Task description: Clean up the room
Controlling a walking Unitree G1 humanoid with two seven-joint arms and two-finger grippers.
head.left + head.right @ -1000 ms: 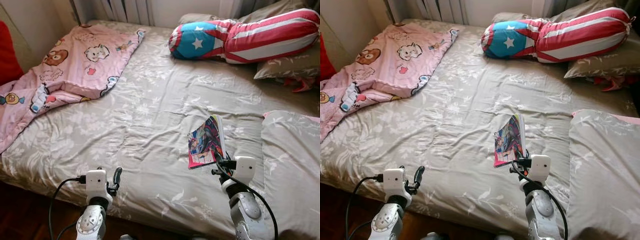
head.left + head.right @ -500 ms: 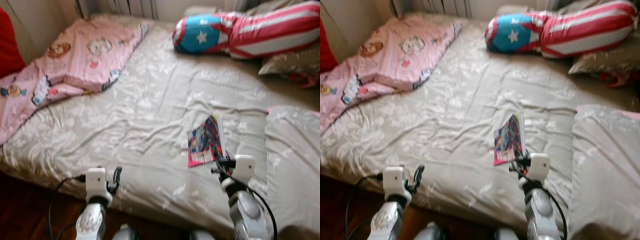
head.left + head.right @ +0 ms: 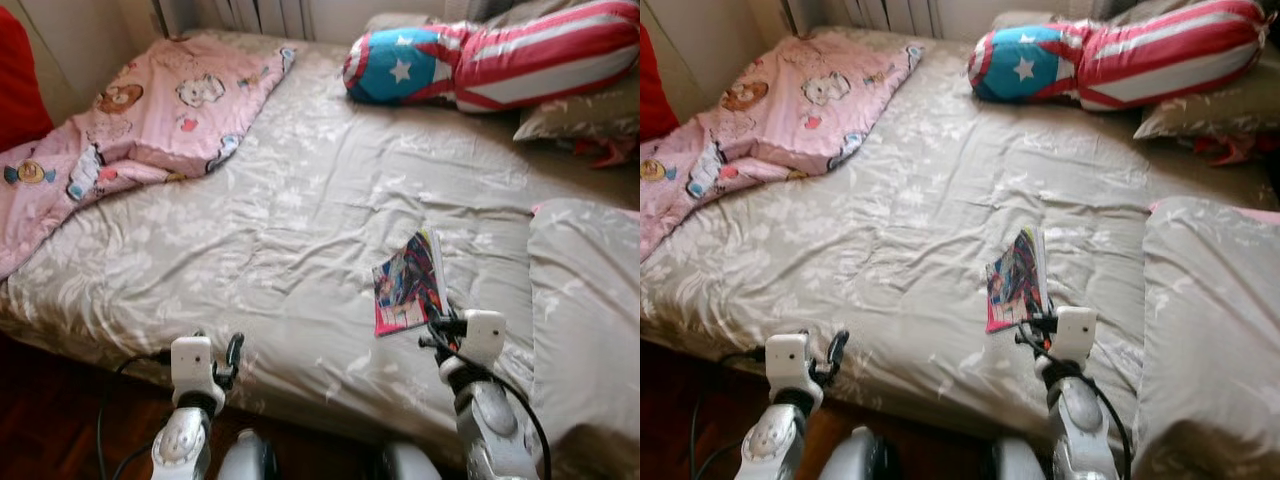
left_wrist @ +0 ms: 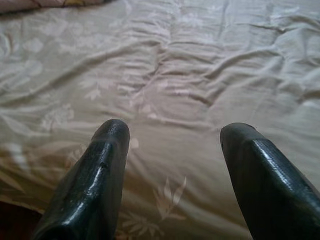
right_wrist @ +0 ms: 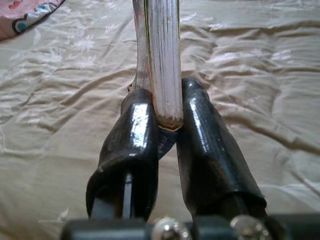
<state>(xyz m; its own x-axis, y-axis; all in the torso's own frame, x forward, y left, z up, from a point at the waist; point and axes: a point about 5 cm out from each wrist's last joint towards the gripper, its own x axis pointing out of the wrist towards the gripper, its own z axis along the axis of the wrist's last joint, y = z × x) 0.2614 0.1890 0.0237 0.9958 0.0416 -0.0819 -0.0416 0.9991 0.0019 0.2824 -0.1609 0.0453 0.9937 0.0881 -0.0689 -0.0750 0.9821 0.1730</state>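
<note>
A humanoid robot stands at the foot edge of a bed (image 3: 300, 230) covered in a grey floral sheet, its right gripper (image 5: 165, 117) clamped on the lower edge of a thin, brightly coloured comic book (image 3: 408, 283), the two black fingers (image 5: 132, 135) pressed against either side of the pages. The book is held upright above the sheet, toward the right half of the bed and just beside the near grey pillow (image 3: 585, 310) that lies at the bed's right edge. The left gripper (image 4: 172, 132) hovers over the bed's near edge, well apart from the book, its fingers spread wide with nothing between them and only wrinkled sheet beyond. At the far left corner of the bed a pink cartoon-print blanket (image 3: 150, 120) lies rumpled, spilling over the bed's left side next to something red (image 3: 20, 85) at the wall. At the head of the bed, on the right, a long bolster cushion (image 3: 490, 65) in red and white stripes with a blue end bearing a white star rests on another grey pillow (image 3: 580, 115). Dark wooden floor (image 3: 60, 420) shows below the bed's near edge, beside the robot's left arm and its black cable.
</note>
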